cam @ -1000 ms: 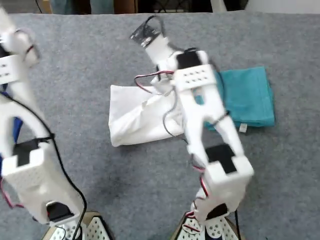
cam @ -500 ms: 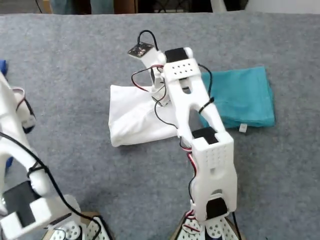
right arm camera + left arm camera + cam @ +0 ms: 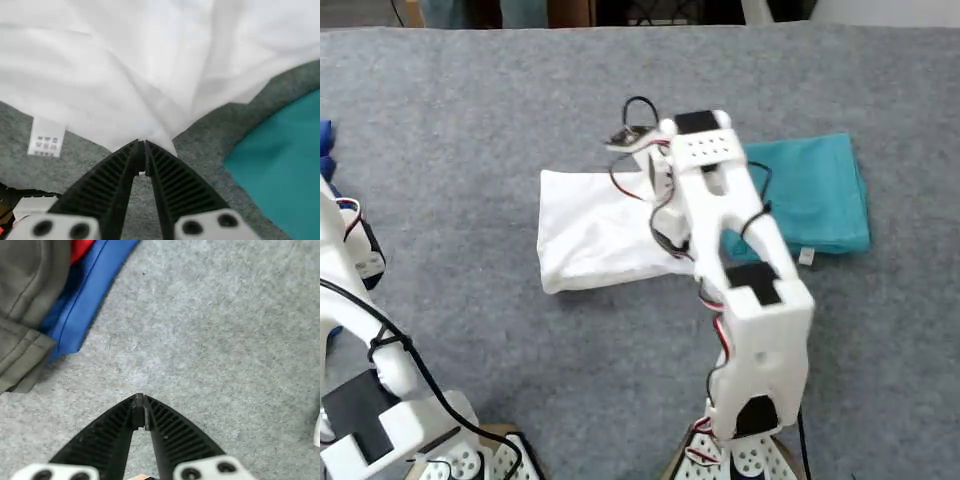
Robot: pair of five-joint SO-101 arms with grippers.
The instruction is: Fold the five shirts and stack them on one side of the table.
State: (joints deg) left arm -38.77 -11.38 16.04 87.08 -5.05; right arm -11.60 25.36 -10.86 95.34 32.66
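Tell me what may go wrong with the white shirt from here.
1. The right claw seems to pinch only the very edge of the white shirt; a pull may slip it free.
2. The white shirt lies rumpled, so dragging it may undo its fold.
3. The teal shirt lies close beside it; a sweep that way may ruffle it.

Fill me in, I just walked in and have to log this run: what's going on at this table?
Two robot arms are on a shirt-folding job. The right pincer is shut and empty at an edge of the white shirt, which lies loosely folded mid-table beside a folded teal shirt. The left pincer is shut and empty above the bare grey table, close to a pile with an olive shirt, a blue shirt and a red shirt.
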